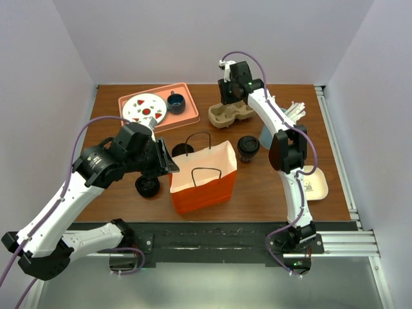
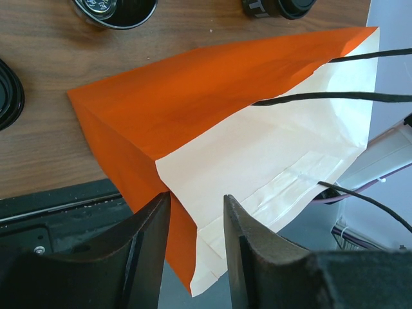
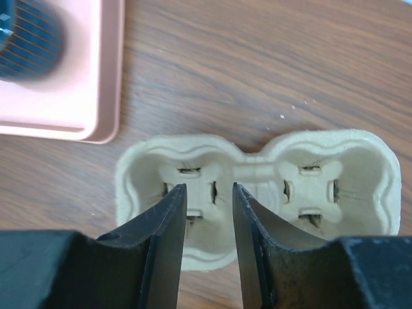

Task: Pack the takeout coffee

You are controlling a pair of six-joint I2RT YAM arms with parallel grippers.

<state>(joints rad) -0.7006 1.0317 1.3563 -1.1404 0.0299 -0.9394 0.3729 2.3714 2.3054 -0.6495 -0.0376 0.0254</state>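
The takeout coffee (image 1: 248, 148), a dark cup with a black lid, stands upright just right of the orange paper bag (image 1: 203, 177); its edge also shows in the left wrist view (image 2: 280, 6). The bag stands open with its white inside showing (image 2: 270, 161). My left gripper (image 1: 170, 164) (image 2: 196, 196) is open at the bag's left rim, and the rim's edge lies between its spread fingers. My right gripper (image 1: 232, 96) (image 3: 209, 187) hangs open over the left pocket of a beige pulp cup carrier (image 1: 232, 114) (image 3: 257, 193), holding nothing.
A lidless dark cup (image 1: 182, 151) (image 2: 116, 9) stands behind the bag. A low black lid-like piece (image 1: 147, 187) (image 2: 6, 93) lies to the bag's left. A pink tray (image 1: 187, 119) (image 3: 64, 109) at the back left carries a plate and a blue cup (image 1: 175, 102).
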